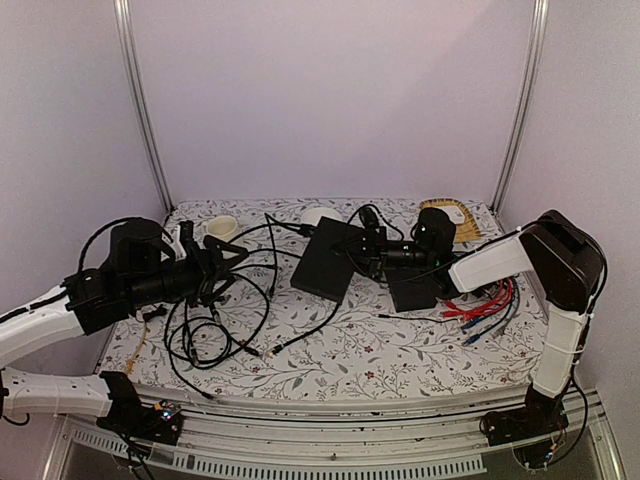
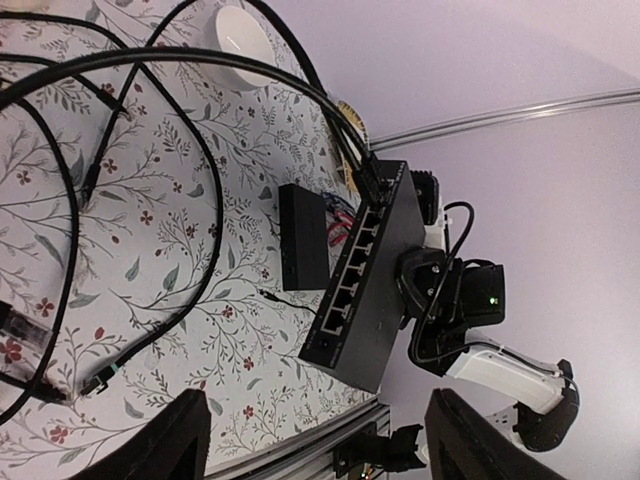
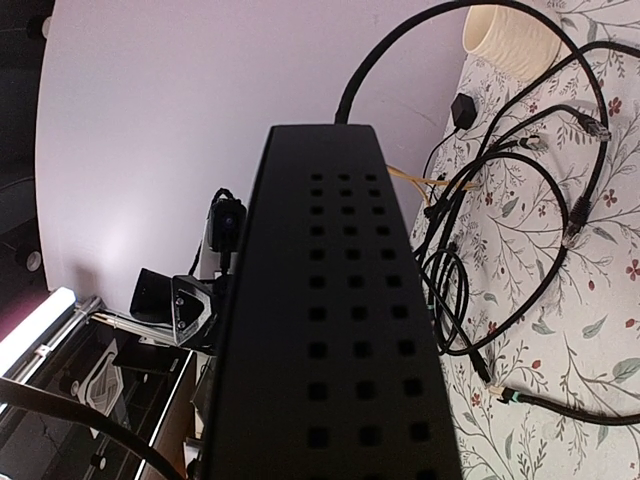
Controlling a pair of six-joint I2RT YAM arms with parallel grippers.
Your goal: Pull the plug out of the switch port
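I have the switch (image 1: 325,262) near the middle of the worktop (image 1: 400,345), tipped up off the cloth. The right gripper (image 1: 368,252) is at its right-hand edge, fingers pinching the casing. On the right wrist view the vented top of the box fills the middle, so I cannot see those fingers there.

From the left wrist the port row (image 2: 355,265) on the narrow edge faces me. A black plug (image 2: 368,178) is seated in the port at the far end of the row, its cable running off to the left.

The left gripper (image 2: 315,395) hangs well apart from that edge, fingers (image 2: 180,440) spread with nothing between them.

A shorter black box (image 2: 303,235) lies flat just beside the switch on its far side. Between my left gripper and the port edge, loose black cables (image 1: 215,325) loop over the cloth. A white cup (image 1: 222,227) stands near the back-left corner.
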